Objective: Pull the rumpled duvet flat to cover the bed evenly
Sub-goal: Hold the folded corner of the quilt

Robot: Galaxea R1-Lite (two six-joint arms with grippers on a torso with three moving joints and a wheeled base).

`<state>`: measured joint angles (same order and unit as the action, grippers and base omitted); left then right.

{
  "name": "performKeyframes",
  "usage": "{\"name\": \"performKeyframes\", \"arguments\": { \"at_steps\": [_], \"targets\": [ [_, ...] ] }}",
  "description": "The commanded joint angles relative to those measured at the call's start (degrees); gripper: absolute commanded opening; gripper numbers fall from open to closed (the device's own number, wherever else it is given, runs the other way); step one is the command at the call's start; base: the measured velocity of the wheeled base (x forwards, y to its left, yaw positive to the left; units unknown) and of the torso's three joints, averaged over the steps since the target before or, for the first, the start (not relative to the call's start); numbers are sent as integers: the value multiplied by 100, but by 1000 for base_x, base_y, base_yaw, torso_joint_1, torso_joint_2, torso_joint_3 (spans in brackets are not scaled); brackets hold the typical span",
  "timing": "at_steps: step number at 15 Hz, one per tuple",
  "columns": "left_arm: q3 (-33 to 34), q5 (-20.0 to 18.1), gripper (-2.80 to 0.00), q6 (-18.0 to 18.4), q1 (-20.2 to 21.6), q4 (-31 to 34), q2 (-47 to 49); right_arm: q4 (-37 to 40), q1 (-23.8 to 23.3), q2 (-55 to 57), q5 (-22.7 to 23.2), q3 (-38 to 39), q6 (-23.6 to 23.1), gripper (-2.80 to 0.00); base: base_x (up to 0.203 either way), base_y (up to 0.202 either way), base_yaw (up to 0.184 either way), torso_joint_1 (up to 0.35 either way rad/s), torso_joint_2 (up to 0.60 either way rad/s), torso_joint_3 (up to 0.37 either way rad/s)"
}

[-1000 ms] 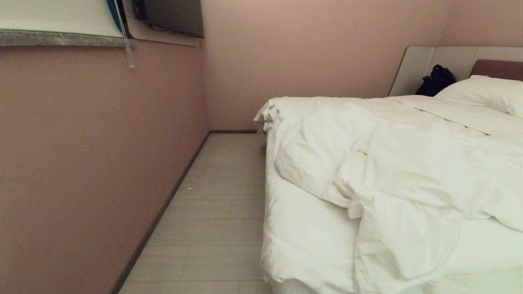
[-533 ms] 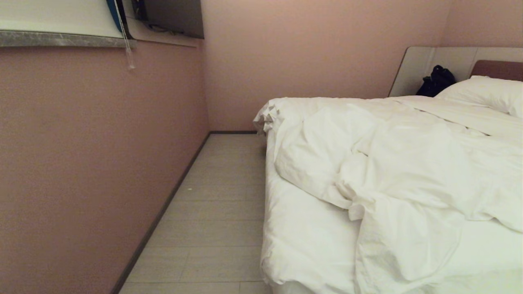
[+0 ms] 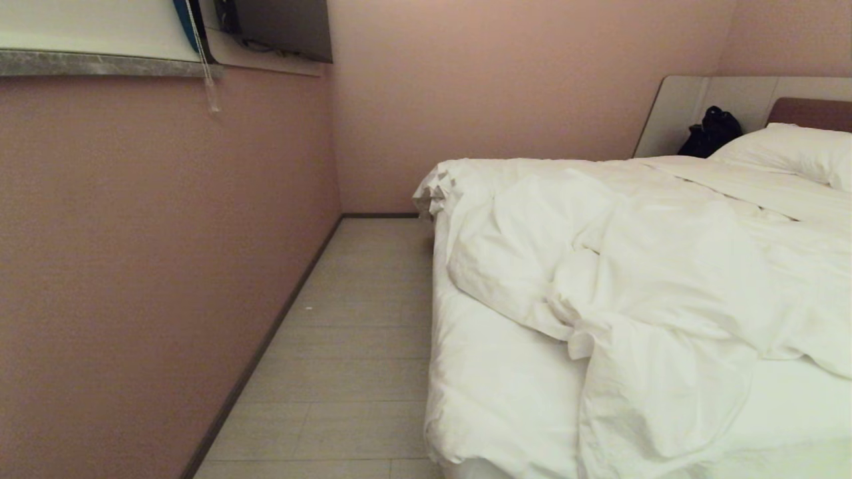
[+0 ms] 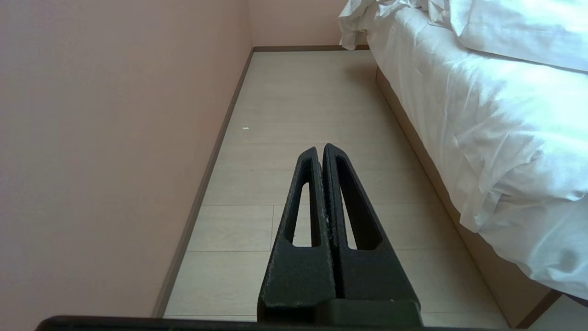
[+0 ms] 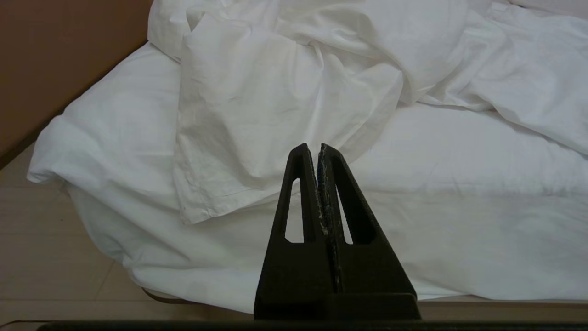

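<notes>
The duvet [image 3: 639, 266] is seen bunched in thick folds across the bed [image 3: 492, 392], one flap drooping toward the foot edge, the white sheet left bare beside it. A pillow [image 3: 792, 153] is propped at the headboard [image 3: 809, 112], a dark bag [image 3: 711, 130] beside it. The left gripper [image 4: 320, 149] is held over the floor [image 3: 359, 346] alongside the bed, fingers pressed together, nothing pinched. The right gripper [image 5: 313, 148] is pointed at the foot of the bed, likewise clamped empty.

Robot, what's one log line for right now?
duvet: rumpled, bunched, sheet bare at the near end | bed: not evenly covered | left gripper: shut, over floor | right gripper: shut, empty, facing duvet
</notes>
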<state>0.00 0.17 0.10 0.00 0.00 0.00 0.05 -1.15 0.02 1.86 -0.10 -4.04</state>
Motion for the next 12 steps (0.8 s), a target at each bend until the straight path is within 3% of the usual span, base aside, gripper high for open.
{"name": "performKeyframes", "arguments": {
  "at_steps": [1, 5, 8, 12],
  "targets": [
    [0, 0, -280, -10, 0, 0, 0, 59, 0, -2, -7, -27, -4, -280, 0, 0, 0, 0, 0, 0],
    [0, 0, -280, -10, 0, 0, 0, 1107, 4, 96, 12, -458, -71, -280, 0, 0, 0, 0, 0, 0],
    [0, 0, -280, -4, 0, 0, 0, 1228, 7, 707, 161, -1103, -154, -280, 0, 0, 0, 0, 0, 0],
    [0, 0, -280, -1, 0, 0, 0, 1145, -4, 2376, 538, -2107, -139, -280, 0, 0, 0, 0, 0, 0]
  ]
}}
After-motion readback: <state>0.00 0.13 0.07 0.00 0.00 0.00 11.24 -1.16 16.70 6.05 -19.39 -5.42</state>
